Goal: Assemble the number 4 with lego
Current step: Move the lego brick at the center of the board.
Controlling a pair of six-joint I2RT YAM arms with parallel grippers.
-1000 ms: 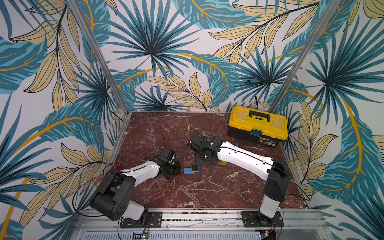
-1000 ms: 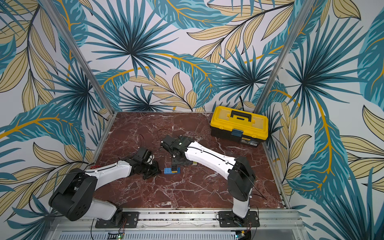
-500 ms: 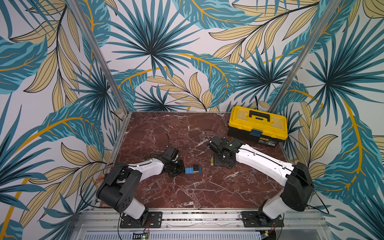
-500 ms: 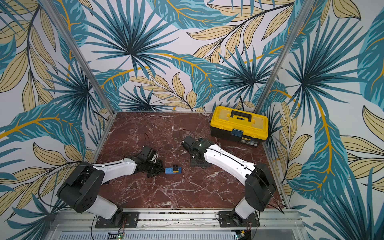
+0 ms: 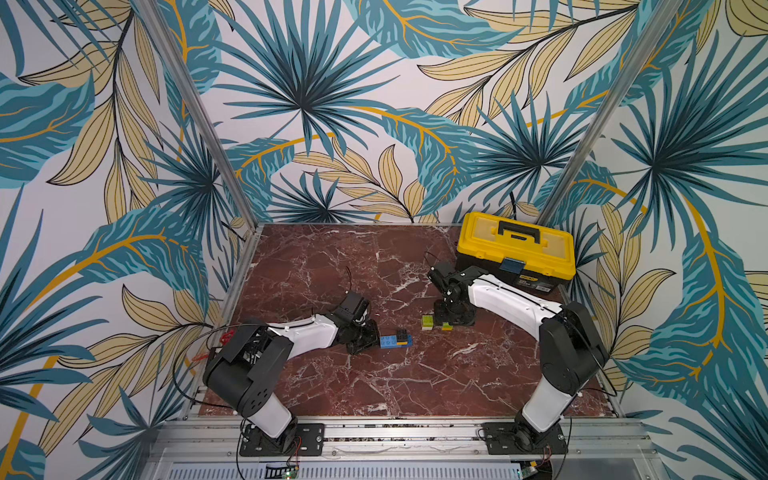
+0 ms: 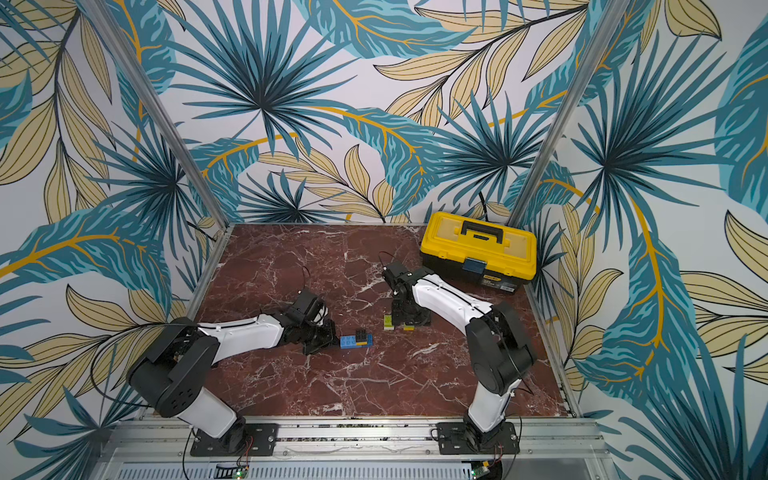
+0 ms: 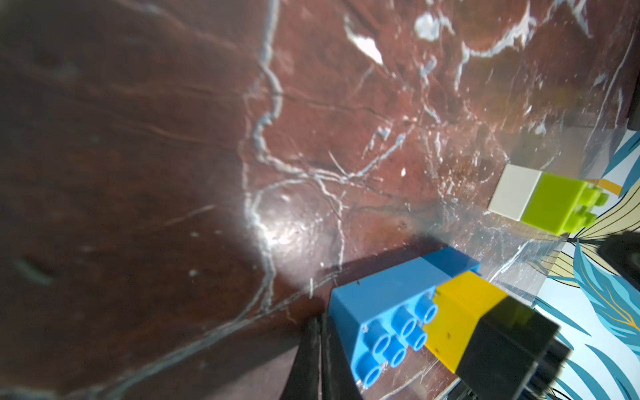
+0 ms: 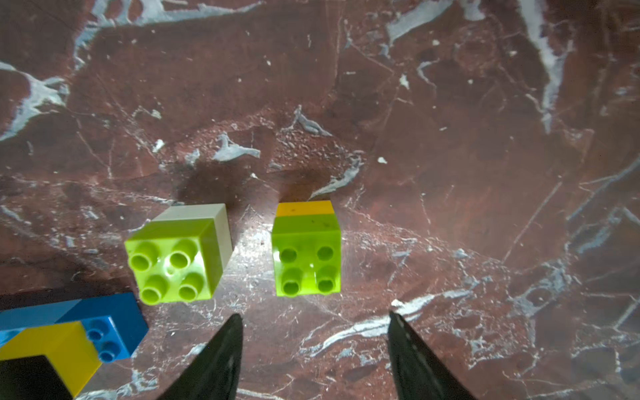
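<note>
The lego sits on the marble floor in three separate clusters, and no number 4 figure is in view. A light-blue brick with a yellow and a black brick on it and a dark-blue end [image 5: 395, 338] [image 6: 355, 340] [image 7: 384, 311] lies mid-floor. My left gripper [image 5: 371, 332] [image 7: 320, 360] is shut and empty, its tips against that brick's end. A lime-on-white stack [image 5: 427, 322] [image 8: 176, 259] [image 7: 543, 201] and a lime-on-yellow stack [image 5: 446, 327] [image 8: 306, 256] stand to the right. My right gripper [image 5: 451, 318] [image 8: 314, 314] hangs open just above the lime-on-yellow stack, holding nothing.
A large yellow-and-black toolbox [image 5: 515, 249] [image 6: 478, 247] stands shut at the back right, close behind the right arm. Patterned walls and metal posts enclose the floor on three sides. An aluminium rail [image 5: 395, 432] runs along the front edge.
The right gripper has swung right, away from the blue cluster to over the lime stacks. The left gripper has slid right up to the blue cluster, which shifted slightly right.
</note>
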